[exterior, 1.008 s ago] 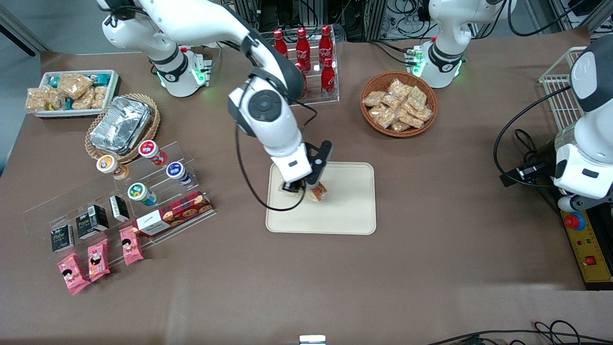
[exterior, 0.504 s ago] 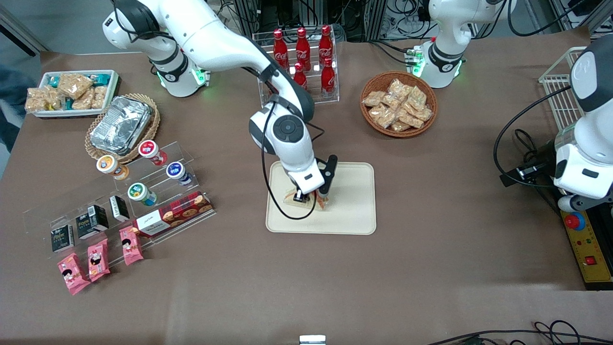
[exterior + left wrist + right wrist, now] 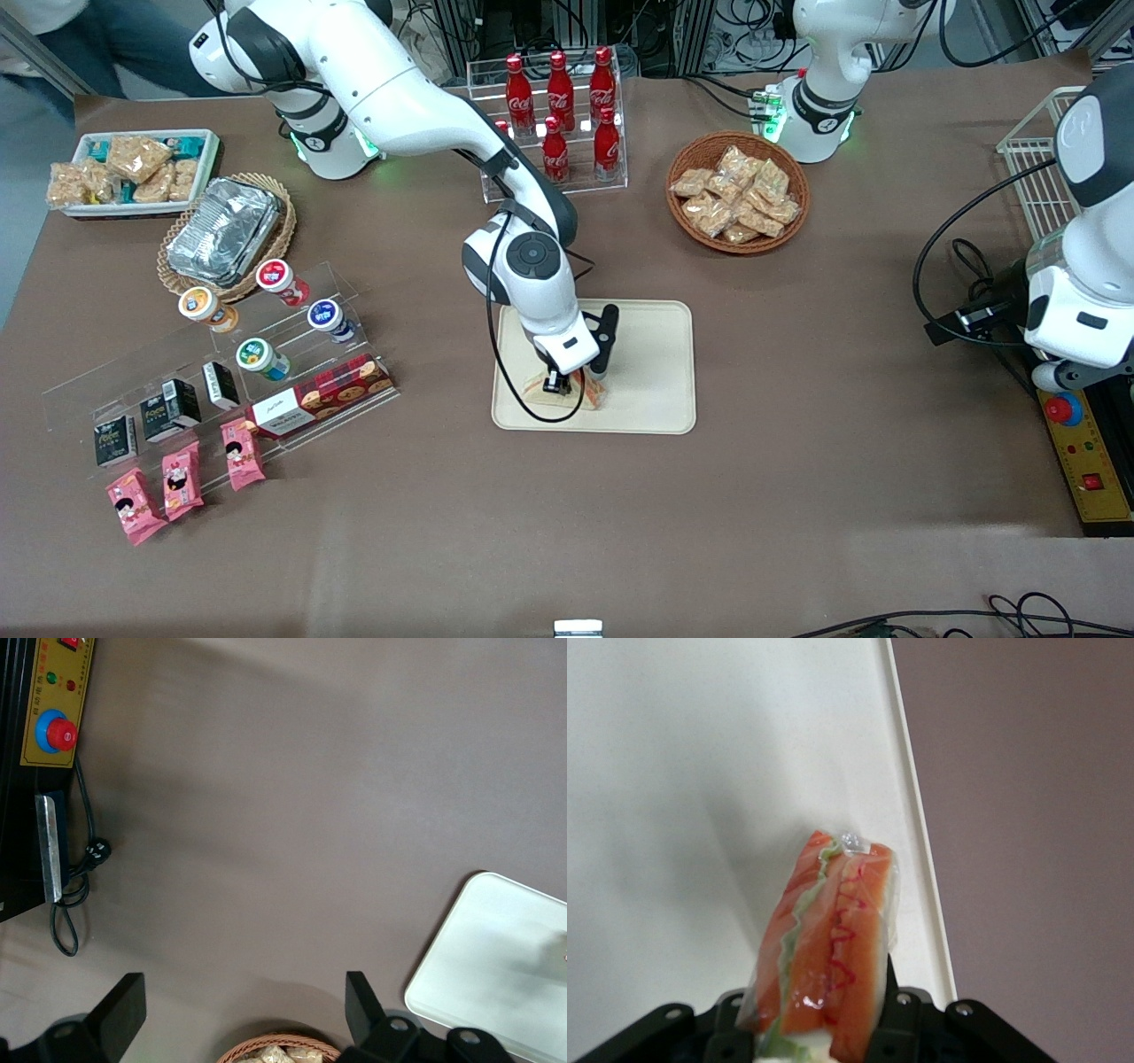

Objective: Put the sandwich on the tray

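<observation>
Claw (image 3: 567,383) low over the tray (image 3: 647,390), pinching the sandwich (image 3: 580,392) between its fingers. Sandwich hangs directly below the claw, at or just above the tray surface near the rim edge closest to the front camera.

Gripper (image 3: 571,383) low over tray (image 3: 651,372); bottle rack (image 3: 558,124) seemingly well apart.

Sandwich (image 3: 826,939) in glossy clear plastic wrap; tray (image 3: 656,372) smooth matt cream plastic; tablecloth (image 3: 797,496) matt brown.
</observation>
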